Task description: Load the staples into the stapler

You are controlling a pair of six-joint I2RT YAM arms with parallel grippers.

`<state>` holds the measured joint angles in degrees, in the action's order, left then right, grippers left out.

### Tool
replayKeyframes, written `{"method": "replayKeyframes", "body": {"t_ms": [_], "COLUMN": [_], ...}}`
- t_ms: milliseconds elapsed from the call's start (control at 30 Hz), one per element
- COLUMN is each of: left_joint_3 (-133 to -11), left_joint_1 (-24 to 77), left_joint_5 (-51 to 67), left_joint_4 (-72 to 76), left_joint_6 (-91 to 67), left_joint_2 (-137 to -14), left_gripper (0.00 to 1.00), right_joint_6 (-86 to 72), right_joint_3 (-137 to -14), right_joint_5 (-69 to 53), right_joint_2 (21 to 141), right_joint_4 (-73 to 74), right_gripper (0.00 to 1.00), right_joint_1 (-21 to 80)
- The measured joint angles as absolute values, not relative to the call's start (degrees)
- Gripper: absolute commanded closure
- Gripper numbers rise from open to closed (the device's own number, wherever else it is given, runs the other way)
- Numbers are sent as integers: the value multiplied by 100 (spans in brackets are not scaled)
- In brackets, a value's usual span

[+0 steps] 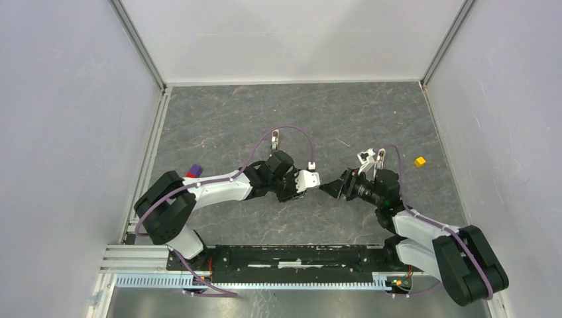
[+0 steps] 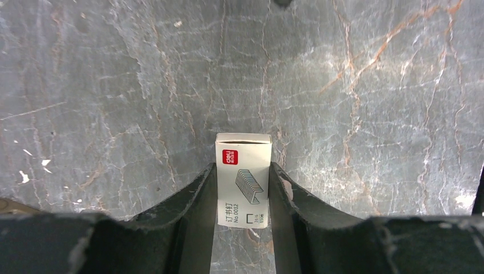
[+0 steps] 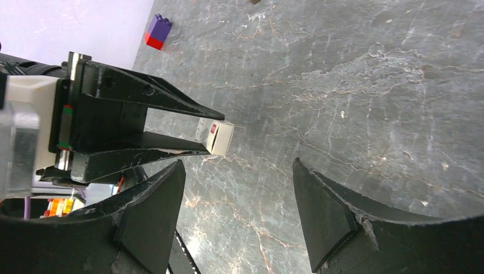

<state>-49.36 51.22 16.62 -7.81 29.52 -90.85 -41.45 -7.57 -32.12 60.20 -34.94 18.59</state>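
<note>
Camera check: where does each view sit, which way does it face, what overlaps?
Top external: above and behind the bases, looking down at the table; both arms show, left gripper and right gripper facing each other.
Left wrist: on the left arm, looking down at the table; left fingers clamp the staple box.
Right wrist: on the right arm, facing the left gripper; open right fingers at the bottom.
Shared: both wrist views show the staple box.

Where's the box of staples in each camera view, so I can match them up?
Left wrist: staple box lower centre, clamped between the fingers.
Right wrist: left of centre, in those same fingers.
Top external: too small to make out, at the left gripper, mid-table.
Shared landmark: the left gripper's black fingers holding it.
</note>
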Motion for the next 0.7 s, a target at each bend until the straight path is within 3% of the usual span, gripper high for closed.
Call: {"method": "replayKeyframes", "body": {"t_ms": [267,700], "left_joint_3": [-4696,-4672], "left_joint_1": [5120,5118], "left_joint_5": [1841,2180], "left_joint_4": [-224,102], "left_joint_6": [2635,2464], "left_joint_2": [-8720,-8364], "left_gripper": [57,57], "right_joint_6": [-4678,-4908], "right_joint_3": [-633,-626], "right_joint_5": [-3557,-3647], "right_joint_2": [6753,7057], "right_joint_4": [-4628,-5013], "right_gripper": [24,24], "right_joint_1": [1957,2029]}}
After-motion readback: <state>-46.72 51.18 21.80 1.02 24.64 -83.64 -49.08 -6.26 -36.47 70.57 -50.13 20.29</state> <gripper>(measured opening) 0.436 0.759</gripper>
